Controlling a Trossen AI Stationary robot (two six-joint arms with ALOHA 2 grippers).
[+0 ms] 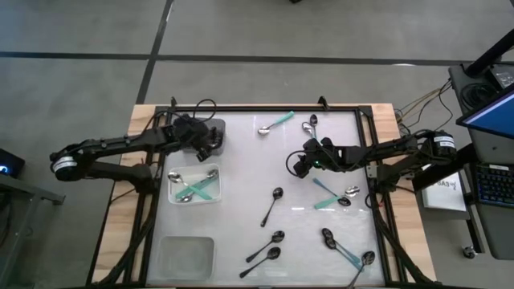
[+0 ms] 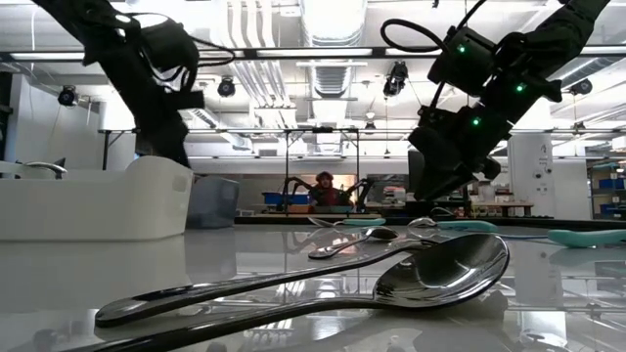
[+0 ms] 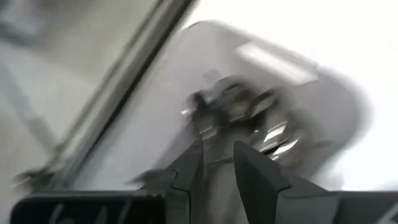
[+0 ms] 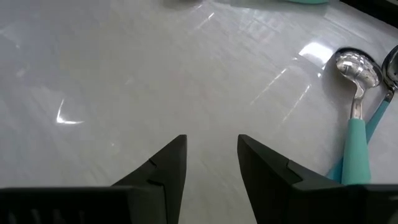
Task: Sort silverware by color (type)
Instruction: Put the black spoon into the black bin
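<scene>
My left gripper (image 1: 204,138) hangs open over the grey bin (image 1: 218,127) at the table's far left; in the left wrist view its fingers (image 3: 194,163) point down at several dark spoons (image 3: 236,109) lying in that bin. My right gripper (image 1: 299,166) is open above bare table right of centre. A spoon with a silver bowl and teal handle (image 4: 356,124) lies flat beside it. The white bin (image 1: 173,194) holds teal-handled spoons (image 1: 201,186). All-black spoons (image 1: 273,205) (image 1: 266,246) and teal-handled ones (image 1: 330,191) (image 1: 342,250) lie scattered on the table.
A clear bin (image 1: 186,255) sits at the near left corner. More spoons lie near the far edge (image 1: 275,123) (image 1: 312,124) and the near right corner (image 1: 363,265). The table's dark frame rails (image 1: 373,160) run along both sides. Bare table lies between the white bin and the right gripper.
</scene>
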